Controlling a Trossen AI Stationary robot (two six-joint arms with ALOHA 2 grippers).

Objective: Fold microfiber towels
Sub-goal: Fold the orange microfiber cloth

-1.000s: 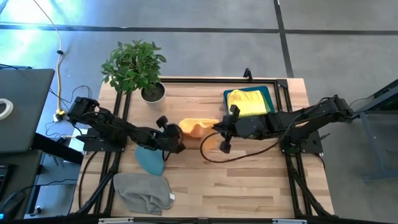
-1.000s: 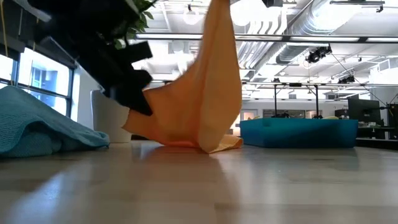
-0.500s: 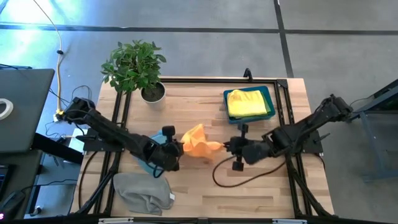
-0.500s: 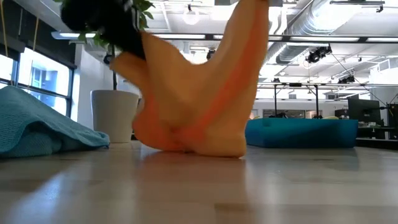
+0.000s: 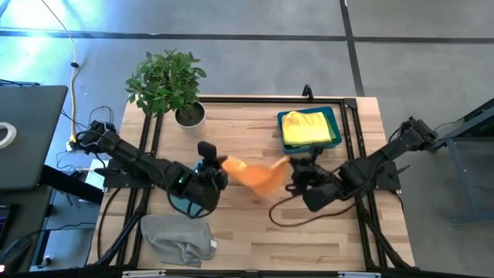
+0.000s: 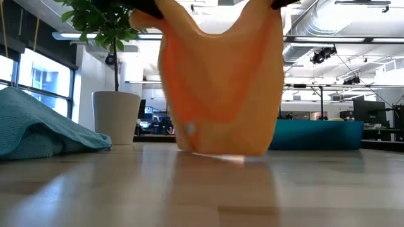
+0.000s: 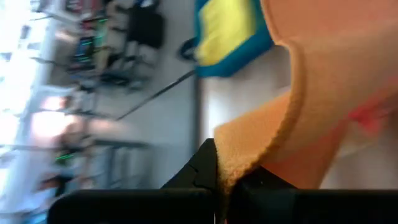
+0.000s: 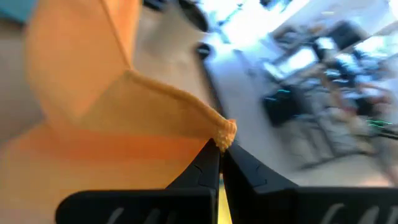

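Note:
An orange microfiber towel (image 5: 258, 176) hangs spread between my two grippers over the middle of the table; in the low view the orange towel (image 6: 221, 82) drapes as a sagging sheet. My left gripper (image 5: 219, 165) is shut on one upper corner and my right gripper (image 5: 292, 165) is shut on the other. A light blue towel (image 5: 185, 202) lies bunched on the table under my left arm. A crumpled grey towel (image 5: 177, 238) lies near the front left edge. A folded yellow towel (image 5: 307, 126) rests in the blue bin (image 5: 333, 127). My left gripper pinches a corner of the orange towel (image 7: 231, 163) between its two fingers, coming from the table's left and slanting down. The cloth hangs below and sags slack toward the other arm; its lower edge (image 6: 218, 152) reaches the tabletop. My right gripper pinches the opposite corner (image 8: 224, 134) between its fingertips (image 8: 208, 163), only the tip of the corner showing past them. It comes from the table's right, slanting down. The towel hangs from it in a slack curve.
A potted plant (image 5: 168, 81) stands at the far left of the table. The blue bin sits at the far right. A black cable (image 5: 282, 220) loops on the table below my right arm. Bare wood lies in the near middle (image 5: 309, 239).
My left gripper has risen and rolled with its corner; my right gripper has swung toward the table's right. The orange towel, first hanging with its lower part slumped on the table, has been lifted and spread out between the two grippers, only its lower edge at the tabletop.

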